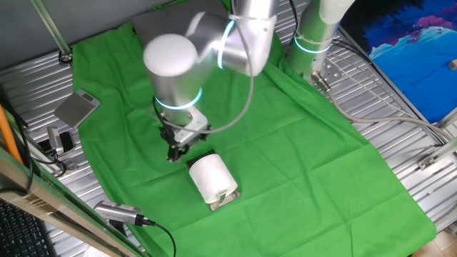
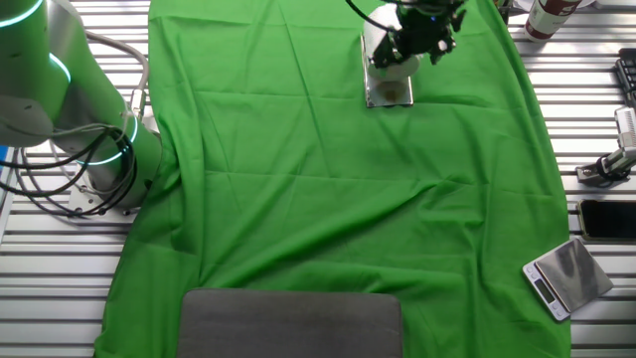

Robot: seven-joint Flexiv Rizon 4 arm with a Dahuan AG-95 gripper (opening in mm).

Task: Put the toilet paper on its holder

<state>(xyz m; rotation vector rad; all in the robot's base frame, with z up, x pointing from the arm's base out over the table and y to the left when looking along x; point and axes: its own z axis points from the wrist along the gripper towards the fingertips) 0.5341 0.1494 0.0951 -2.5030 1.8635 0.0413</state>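
The white toilet paper roll lies on its side over the small shiny chrome holder, on the green cloth. In the other fixed view the roll sits at the far end of the holder plate. My gripper hangs just left of the roll's end, close beside it and not around it. Its black fingers look spread apart and empty. In the other fixed view the gripper partly covers the roll. The holder's bar is hidden by the roll.
A flat dull-grey plate lies at one end of the cloth. A small scale and a phone sit on the slatted table. A second arm's base, cables and a silver tool stand around the cloth.
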